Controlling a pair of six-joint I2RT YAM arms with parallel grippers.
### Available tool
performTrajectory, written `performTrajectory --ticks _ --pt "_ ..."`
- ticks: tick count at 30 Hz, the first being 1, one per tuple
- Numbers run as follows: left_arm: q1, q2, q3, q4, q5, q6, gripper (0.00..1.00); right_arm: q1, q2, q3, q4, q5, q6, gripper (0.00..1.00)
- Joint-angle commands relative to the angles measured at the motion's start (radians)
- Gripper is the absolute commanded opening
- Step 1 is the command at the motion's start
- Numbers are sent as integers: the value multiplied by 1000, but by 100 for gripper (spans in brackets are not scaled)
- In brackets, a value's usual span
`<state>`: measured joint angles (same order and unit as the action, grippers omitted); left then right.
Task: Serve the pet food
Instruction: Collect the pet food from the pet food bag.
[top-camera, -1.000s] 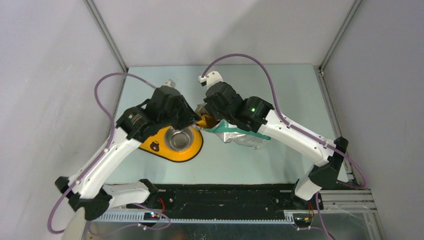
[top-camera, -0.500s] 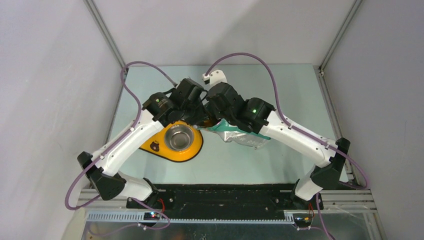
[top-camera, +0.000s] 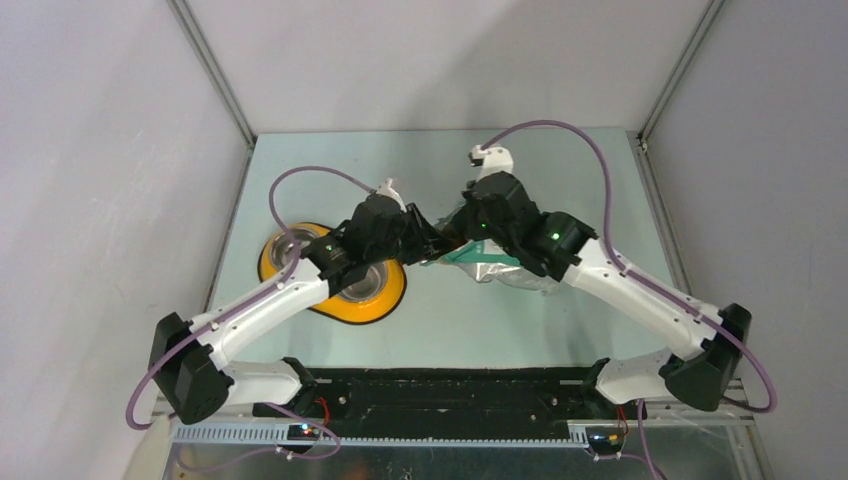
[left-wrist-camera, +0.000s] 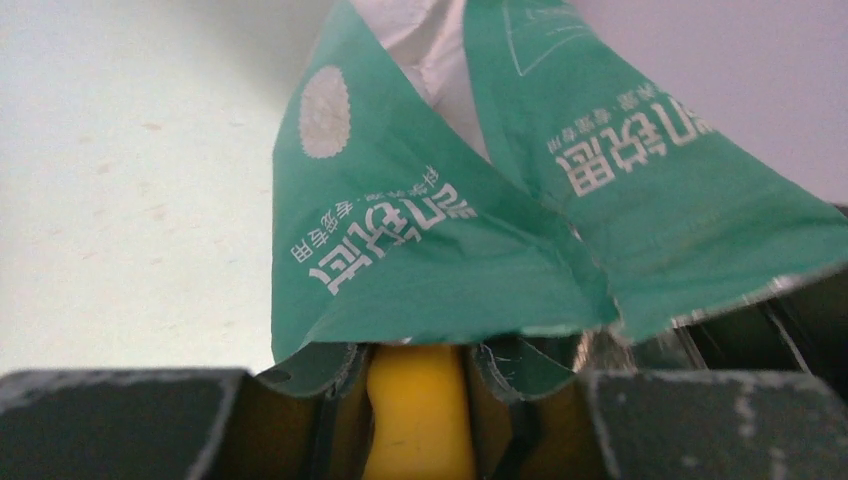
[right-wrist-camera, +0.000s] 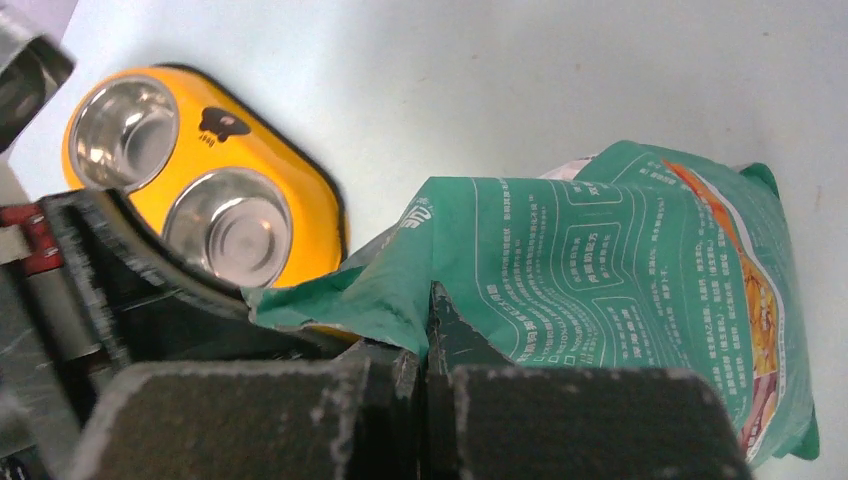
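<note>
The kibble is hidden; none shows in any view. The green bag (top-camera: 503, 268) is held up at a tilt right of centre. My right gripper (top-camera: 459, 232) is shut on the torn edge of its mouth, as the right wrist view (right-wrist-camera: 427, 345) shows, with the bag (right-wrist-camera: 600, 280) stretching away. My left gripper (top-camera: 431, 241) is at the bag's mouth, shut on the orange scoop's handle (left-wrist-camera: 418, 415). The scoop's head is hidden under the bag's flaps (left-wrist-camera: 420, 250). The left gripper (left-wrist-camera: 420, 372) touches the bag's opening.
An orange double feeder (top-camera: 388, 300) with two steel bowls lies left of the bag, partly under my left arm. In the right wrist view the feeder (right-wrist-camera: 300, 195) shows both bowls (right-wrist-camera: 125, 130) (right-wrist-camera: 228, 225) with nothing in them. Frame posts stand at the back corners.
My left arm has swung right and down along with the bag's mouth, uncovering the feeder's left bowl. My right arm has moved right, still holding the bag's edge.
</note>
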<state>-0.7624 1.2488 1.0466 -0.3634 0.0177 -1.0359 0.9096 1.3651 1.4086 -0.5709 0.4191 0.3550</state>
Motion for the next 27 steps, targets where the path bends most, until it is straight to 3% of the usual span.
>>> performTrajectory --ticks 1,19,22,27 --pt "7 -75 -97 357 117 -75 0 -91 -154 -23 25 82 52 0" --pt "7 -391 -430 670 20 -217 0 -116 -265 -49 23 104 21 0" --pt "7 -442 -431 649 -9 -192 0 -104 -272 -49 45 92 -34 0" --pt "6 -424 -302 439 -35 -108 0 -61 -256 -49 73 87 -104 0"
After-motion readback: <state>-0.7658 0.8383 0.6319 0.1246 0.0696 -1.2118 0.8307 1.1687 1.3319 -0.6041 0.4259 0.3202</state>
